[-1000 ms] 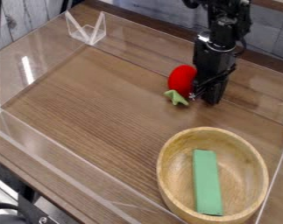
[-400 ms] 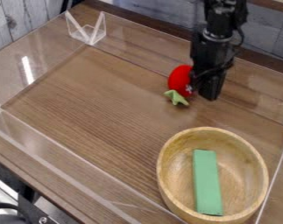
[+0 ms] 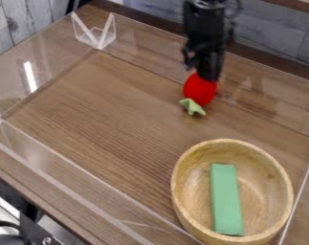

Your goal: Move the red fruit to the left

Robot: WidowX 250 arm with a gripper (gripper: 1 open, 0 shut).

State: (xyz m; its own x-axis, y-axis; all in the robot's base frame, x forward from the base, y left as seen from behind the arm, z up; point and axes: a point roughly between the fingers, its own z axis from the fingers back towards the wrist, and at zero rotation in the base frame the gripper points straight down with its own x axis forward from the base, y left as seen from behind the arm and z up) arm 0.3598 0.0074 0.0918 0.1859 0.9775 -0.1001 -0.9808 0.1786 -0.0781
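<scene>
The small round red toy fruit with light-green leafy stem (image 3: 200, 90) is on the wooden tabletop (image 3: 101, 105), above the round wooden bowl (image 3: 233, 194) in the view. The black robot hand (image 3: 208, 59) is closed, just behind the fruit; whether it grips, I cannot tell.

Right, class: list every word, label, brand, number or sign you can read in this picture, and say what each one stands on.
There are none to read: no lettering shows on the bright-red round fruit, the flat green rectangular block or the round wooden bowl.
</scene>
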